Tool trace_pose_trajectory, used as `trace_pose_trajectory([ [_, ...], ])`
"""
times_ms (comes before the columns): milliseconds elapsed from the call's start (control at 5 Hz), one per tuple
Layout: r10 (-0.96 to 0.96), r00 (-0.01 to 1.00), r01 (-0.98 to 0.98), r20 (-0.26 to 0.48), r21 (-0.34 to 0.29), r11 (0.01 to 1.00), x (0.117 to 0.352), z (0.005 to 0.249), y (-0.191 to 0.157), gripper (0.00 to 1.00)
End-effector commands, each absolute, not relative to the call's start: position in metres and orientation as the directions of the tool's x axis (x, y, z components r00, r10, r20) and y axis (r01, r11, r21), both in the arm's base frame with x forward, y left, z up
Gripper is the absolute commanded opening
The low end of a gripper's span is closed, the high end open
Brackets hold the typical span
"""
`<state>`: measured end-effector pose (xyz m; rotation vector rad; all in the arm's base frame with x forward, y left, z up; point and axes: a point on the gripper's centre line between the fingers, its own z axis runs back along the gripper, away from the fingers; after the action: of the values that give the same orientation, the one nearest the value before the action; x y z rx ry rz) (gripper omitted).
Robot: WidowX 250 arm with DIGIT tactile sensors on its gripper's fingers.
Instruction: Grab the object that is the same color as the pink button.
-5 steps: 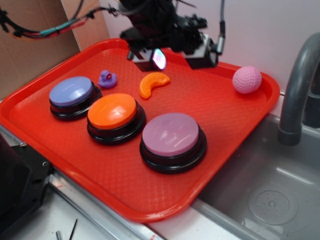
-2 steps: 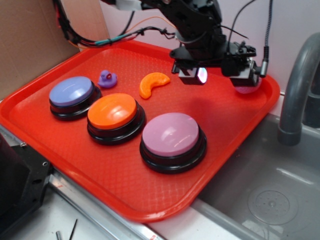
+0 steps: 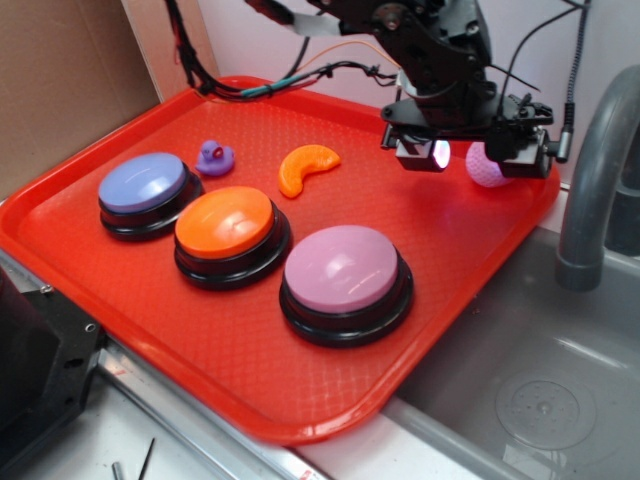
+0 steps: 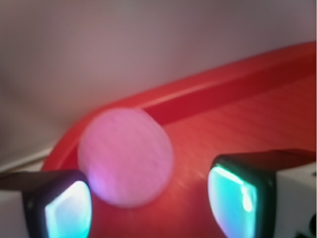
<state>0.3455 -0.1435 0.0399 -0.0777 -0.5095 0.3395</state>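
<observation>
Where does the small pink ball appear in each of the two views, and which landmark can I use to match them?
Exterior: the pink ball is at the far right corner of the red tray, partly hidden behind the gripper.
Wrist: the pink ball is left of centre, blurred, between the open gripper pads, nearer the left one.
Shared landmark: the tray's curved corner rim, just behind the ball in both views.

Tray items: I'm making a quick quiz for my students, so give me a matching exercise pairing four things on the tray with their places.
1. ball
2. duck
3. pink button
4. blue button

A. leftmost button
B. behind the blue button
C. far right corner, by the claw
D. rightmost button

Pairs: 1-C, 2-B, 3-D, 4-A
</observation>
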Motion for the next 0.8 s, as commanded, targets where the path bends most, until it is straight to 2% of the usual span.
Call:
trace_pose_trajectory([
  [0, 0.363, 0.782, -0.318, 0.506, -0.176, 0.932, 0.372, 0.055, -0.146, 0.35],
  [200, 0.369, 0.779, -0.330, 0.507, -0.168, 0.929, 0.371, 0.052, -0.141, 0.00],
  [400, 0.368, 0.778, -0.349, 0.509, -0.137, 0.927, 0.365, 0.047, -0.136, 0.00],
  [600, 0.374, 0.791, -0.355, 0.485, -0.134, 0.925, 0.361, 0.048, -0.127, 0.00],
])
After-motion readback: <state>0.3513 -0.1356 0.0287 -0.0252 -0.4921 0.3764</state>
